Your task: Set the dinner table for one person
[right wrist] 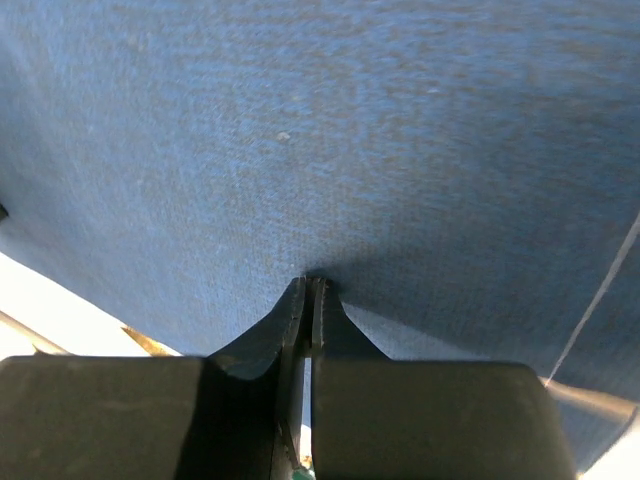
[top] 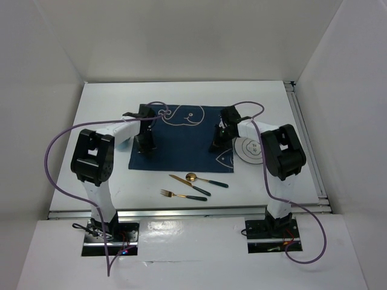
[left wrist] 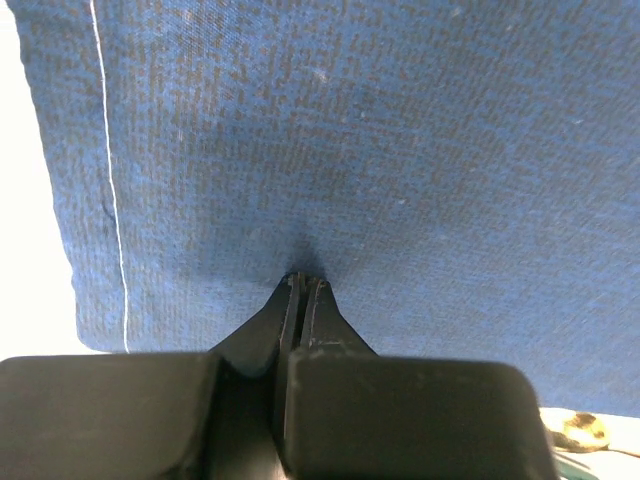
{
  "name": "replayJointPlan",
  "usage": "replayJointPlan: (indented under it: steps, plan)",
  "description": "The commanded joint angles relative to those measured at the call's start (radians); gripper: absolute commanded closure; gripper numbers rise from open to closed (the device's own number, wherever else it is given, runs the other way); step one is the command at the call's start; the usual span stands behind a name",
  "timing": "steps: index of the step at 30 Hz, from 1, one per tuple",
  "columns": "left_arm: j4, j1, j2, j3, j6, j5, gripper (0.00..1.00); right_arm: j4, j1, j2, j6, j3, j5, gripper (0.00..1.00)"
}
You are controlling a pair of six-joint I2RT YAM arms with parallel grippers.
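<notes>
Dinner table [top: 103, 103] bears a navy placemat [top: 181, 136], pinched in closed jaws by left gripper [top: 145, 148] and right gripper [top: 216, 146], likely to straighten it.

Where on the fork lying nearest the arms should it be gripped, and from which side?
Grip the fork near where its gold neck meets the dark handle, coming straight down with the jaws across its narrow width. It lies flat on the dinner table, so no side gives purchase, and the knife probably crowds its handle tip, where the two almost meet.
</notes>
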Motion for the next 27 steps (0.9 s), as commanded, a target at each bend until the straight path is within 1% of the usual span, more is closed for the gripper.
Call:
replayJointPlan:
  steps: [1, 3, 9, 11, 16, 22, 27]
  plan:
    - [-0.059, 0.002, 0.005, 0.044, 0.008, -0.085, 1.00, 0.044, 0.028, 0.024, 0.002, -0.036, -0.015, 1.00]
    - [-0.060, 0.002, 0.005, 0.044, 0.008, -0.085, 1.00, 0.044, 0.028, 0.024, 0.002, -0.045, -0.024, 1.00]
    - [-0.027, 0.002, -0.004, 0.006, 0.018, -0.031, 1.00, 0.013, 0.028, 0.002, 0.033, -0.067, 0.057, 1.00]
    - [-0.027, 0.002, -0.013, -0.007, 0.028, -0.019, 1.00, 0.013, 0.003, -0.013, 0.045, -0.087, 0.087, 1.00]
    - [-0.006, -0.010, -0.022, -0.039, 0.028, 0.013, 1.00, 0.025, -0.065, -0.052, 0.054, -0.153, 0.077, 1.00]
    - [-0.006, -0.041, -0.032, -0.039, 0.019, 0.032, 1.00, 0.025, -0.065, -0.073, 0.033, -0.153, 0.067, 1.00]
    - [-0.040, -0.064, -0.064, -0.019, 0.019, 0.009, 1.00, 0.007, -0.065, -0.073, 0.011, -0.099, 0.067, 1.00]
